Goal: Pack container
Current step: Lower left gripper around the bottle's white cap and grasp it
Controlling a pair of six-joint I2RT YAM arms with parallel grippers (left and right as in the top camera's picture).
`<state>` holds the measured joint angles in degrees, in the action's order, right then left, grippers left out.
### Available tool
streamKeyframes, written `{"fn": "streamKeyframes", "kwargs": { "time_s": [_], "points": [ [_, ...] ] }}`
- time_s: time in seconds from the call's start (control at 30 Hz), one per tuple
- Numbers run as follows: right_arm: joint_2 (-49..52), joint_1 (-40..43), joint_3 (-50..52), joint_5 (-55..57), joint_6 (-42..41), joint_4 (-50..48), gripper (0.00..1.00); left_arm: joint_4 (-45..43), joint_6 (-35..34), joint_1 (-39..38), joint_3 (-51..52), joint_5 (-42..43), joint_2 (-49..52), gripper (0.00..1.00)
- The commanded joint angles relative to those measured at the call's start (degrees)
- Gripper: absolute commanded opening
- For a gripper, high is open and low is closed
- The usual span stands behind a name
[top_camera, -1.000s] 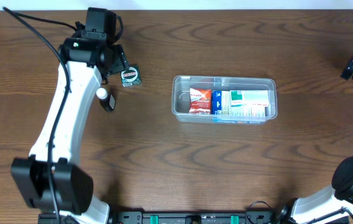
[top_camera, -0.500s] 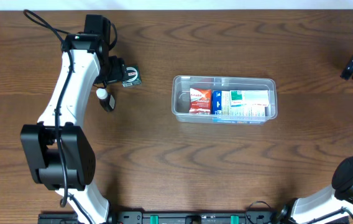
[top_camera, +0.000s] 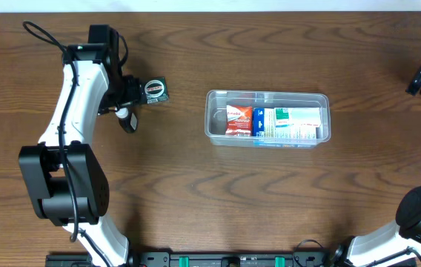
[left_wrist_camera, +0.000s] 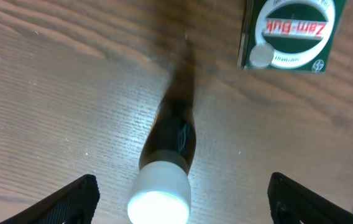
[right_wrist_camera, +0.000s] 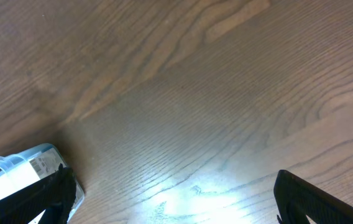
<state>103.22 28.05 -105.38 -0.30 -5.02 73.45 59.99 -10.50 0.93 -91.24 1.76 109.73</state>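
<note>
My left gripper [left_wrist_camera: 186, 196] has its jaws wide apart around the one small dark bottle with a white cap [left_wrist_camera: 166, 163], touching nothing, with one square green Zam-Buk tin [left_wrist_camera: 293, 30] at its 1 o'clock. My right gripper [right_wrist_camera: 183, 200] also gapes, holding nothing. The one clear, shallow rectangular plastic container [top_camera: 210, 119] sits mid-table at the bottle's 3 o'clock, with several packets inside.

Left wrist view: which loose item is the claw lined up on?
The white-capped dark bottle: it sits centred between the open left claw's fingers, while the green packet lies off at top right.
</note>
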Motion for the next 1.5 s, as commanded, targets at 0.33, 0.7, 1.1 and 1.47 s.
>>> {"fn": "streamKeyframes", "kwargs": {
  "time_s": [0.33,0.7,1.1,1.47],
  "points": [
    [-0.90,0.17,-0.72,-0.15,-0.72,0.02,0.99,-1.05,0.66,0.13,2.32,0.81,0.59,0.67],
    [-0.90,0.17,-0.72,-0.15,-0.70,0.02,0.99,-1.11,0.92,0.13,2.32,0.15,0.59,0.60],
    [-0.90,0.17,-0.72,-0.15,-0.72,0.02,0.99,-0.87,1.09,0.13,2.32,-2.60,0.59,0.56],
    [-0.90,0.17,-0.72,-0.15,-0.72,0.02,0.99,-0.87,1.09,0.13,2.32,-2.62,0.76,0.52]
  ]
}}
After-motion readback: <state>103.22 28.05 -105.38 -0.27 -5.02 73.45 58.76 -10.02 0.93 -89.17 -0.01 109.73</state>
